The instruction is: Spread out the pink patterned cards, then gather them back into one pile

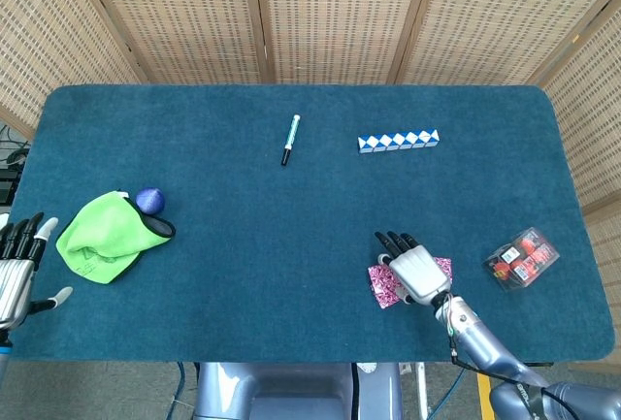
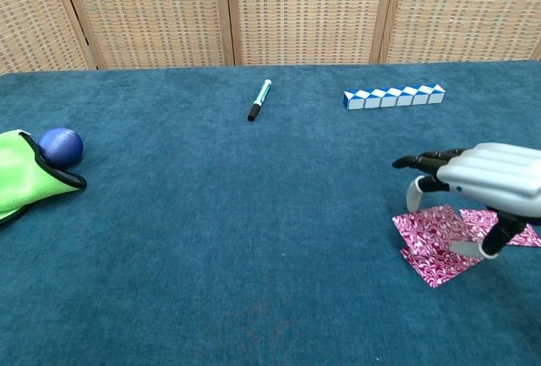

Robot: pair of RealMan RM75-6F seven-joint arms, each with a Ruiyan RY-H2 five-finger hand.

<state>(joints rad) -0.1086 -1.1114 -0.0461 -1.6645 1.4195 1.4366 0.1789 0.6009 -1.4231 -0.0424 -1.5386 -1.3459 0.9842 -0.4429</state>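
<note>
A wide table (image 1: pixel 291 274) covered in dark teal cloth fills both views, with woven screens (image 1: pixel 320 13) behind it. At its left lies a crumpled green cloth (image 1: pixel 102 236) with a small blue ball (image 1: pixel 150 200) touching its far edge. The right hand (image 1: pixel 415 270) hangs palm down above the pink patterned cards (image 1: pixel 386 286), near the table's front right. The chest view shows the cards (image 2: pixel 433 243) fanned a little, overlapping, the upper one tilted up off the cloth, the hand (image 2: pixel 486 184) above them holding nothing, fingers curved downward and apart; whether a fingertip touches a card cannot be told. Only the head view shows the left hand (image 1: pixel 21 265), fingers spread and empty, at the table's left edge, and a clear box of red pieces (image 1: pixel 521 258) right of the cards. Far back lie a blue-and-white zigzag bar (image 1: pixel 398 141) and a marker pen (image 1: pixel 290 140).
</note>
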